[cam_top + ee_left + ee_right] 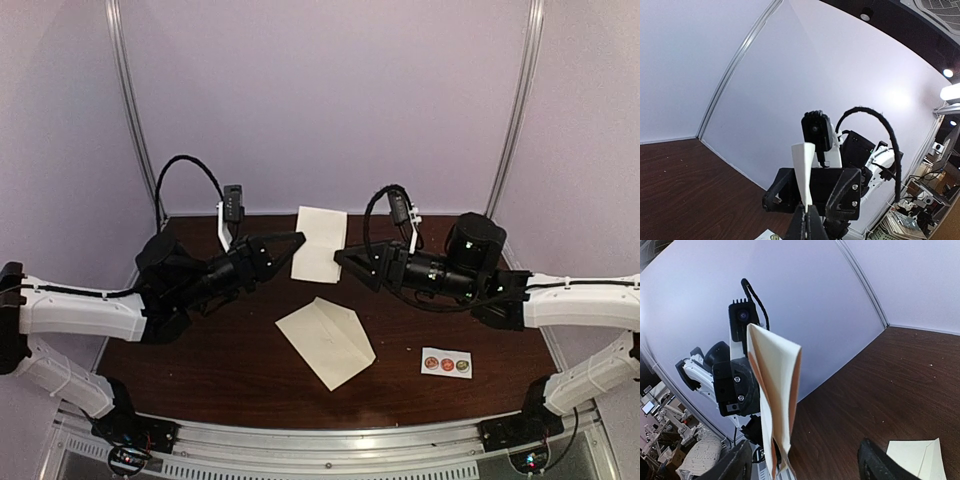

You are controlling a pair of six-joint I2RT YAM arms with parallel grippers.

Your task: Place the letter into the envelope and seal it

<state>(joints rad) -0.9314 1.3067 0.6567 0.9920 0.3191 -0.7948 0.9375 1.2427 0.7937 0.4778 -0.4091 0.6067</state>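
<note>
– Near the middle of the table (200, 370), the envelope (325, 340) lies flat and skewed, with nothing touching it. Whether its flap is lifted cannot be told from above.
– And the letter (319, 243)?
– At twelve o'clock from the envelope, folded and held up in the air. The left gripper (298, 242) has its fingers clamped on the nine o'clock edge. The right gripper (342, 258), at three o'clock, is spread wide; the sheet appears to sit between its fingers, unclamped.
– What does the step need?
– Probably the right closing on the fold to stiffen the sheet, then lowering it toward six o'clock, folded edge first. The sticker strip (446, 363), at four o'clock of the envelope, is for sealing.
</note>
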